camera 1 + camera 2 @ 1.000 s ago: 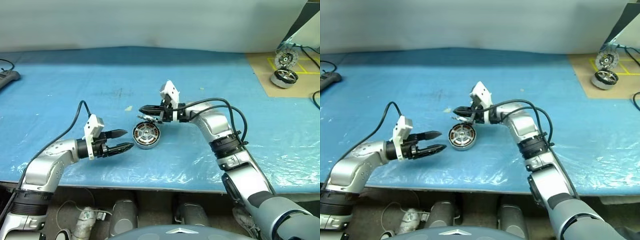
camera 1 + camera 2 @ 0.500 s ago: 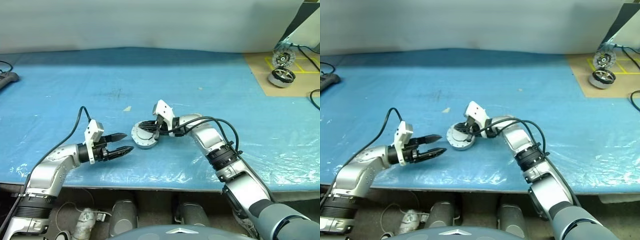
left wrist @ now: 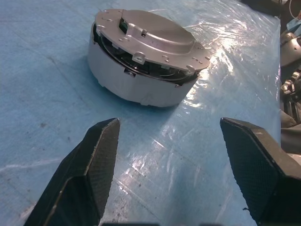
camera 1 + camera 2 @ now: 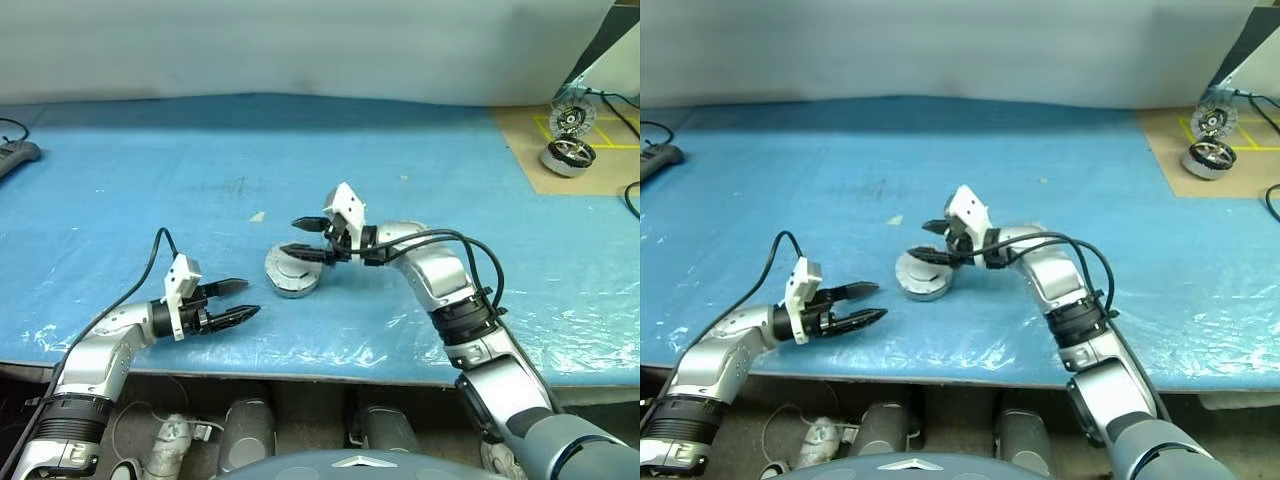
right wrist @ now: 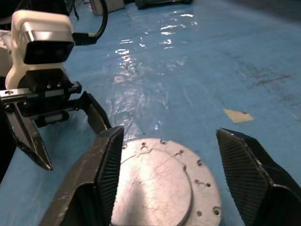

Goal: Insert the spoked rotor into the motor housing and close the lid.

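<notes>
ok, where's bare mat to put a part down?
Free: blue mat behind the motor housing, and right of the right tool toward the brown board. Crowded: around the housing, left tool close.

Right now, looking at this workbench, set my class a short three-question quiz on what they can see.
1. True or false: the lid lies over the motor housing.
2. Which jaws are spread above the lid? A) left gripper B) right gripper
3. Fill in: the left gripper's jaws are ____ and hold nothing.

Key: 1 true; 2 B; 3 open.
</notes>
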`<state>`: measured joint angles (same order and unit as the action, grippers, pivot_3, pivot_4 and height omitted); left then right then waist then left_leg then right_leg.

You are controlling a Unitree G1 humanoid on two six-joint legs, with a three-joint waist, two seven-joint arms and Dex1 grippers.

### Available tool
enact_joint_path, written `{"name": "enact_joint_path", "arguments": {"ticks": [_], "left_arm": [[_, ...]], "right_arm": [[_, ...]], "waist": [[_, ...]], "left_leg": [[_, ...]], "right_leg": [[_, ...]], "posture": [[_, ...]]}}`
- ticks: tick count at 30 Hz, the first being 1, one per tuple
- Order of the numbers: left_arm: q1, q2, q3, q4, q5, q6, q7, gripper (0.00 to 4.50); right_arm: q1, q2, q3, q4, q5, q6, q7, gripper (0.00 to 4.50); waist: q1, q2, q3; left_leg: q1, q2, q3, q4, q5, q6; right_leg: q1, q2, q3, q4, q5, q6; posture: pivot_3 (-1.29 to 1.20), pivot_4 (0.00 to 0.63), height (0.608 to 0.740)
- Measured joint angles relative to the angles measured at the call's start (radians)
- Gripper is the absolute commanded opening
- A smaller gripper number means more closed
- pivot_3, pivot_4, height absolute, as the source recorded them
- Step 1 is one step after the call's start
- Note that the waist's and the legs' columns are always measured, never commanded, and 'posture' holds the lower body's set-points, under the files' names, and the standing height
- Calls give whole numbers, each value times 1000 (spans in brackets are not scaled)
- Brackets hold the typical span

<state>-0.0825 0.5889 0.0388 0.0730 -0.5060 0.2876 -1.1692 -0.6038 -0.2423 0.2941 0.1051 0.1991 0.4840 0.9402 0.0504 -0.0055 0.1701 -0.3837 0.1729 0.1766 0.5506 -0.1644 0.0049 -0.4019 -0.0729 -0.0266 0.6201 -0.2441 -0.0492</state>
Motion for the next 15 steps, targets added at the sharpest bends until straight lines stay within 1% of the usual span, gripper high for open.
{"name": "enact_joint_path", "arguments": {"ticks": [1,5,9,15], "left_arm": [[-5,0,0,-4,0,6,0,3665],[-14,2,0,-18,-1,26,4,3665],[-9,3,0,-70,-4,57,23,3665],[-4,9,1,-107,-18,92,39,3665]], "right_arm": [[7,-3,9,-1,0,8,1,4468],[10,-20,35,2,-31,1,-15,4468],[18,-37,77,31,-100,-68,-43,4468],[32,-37,90,35,-119,-129,-46,4468]], "waist": [[0,0,0],[-2,0,0],[-2,0,0],[-4,0,0]], "left_leg": [[0,0,0,0,0,0],[0,0,0,1,0,0],[0,0,0,0,1,-1],[1,0,0,0,0,0]], "right_leg": [[0,0,0,0,0,0],[0,0,0,1,0,0],[0,0,0,0,0,0],[1,0,0,0,0,0]], "posture": [[0,150,740],[0,150,740],[0,150,740],[0,150,740]]}}
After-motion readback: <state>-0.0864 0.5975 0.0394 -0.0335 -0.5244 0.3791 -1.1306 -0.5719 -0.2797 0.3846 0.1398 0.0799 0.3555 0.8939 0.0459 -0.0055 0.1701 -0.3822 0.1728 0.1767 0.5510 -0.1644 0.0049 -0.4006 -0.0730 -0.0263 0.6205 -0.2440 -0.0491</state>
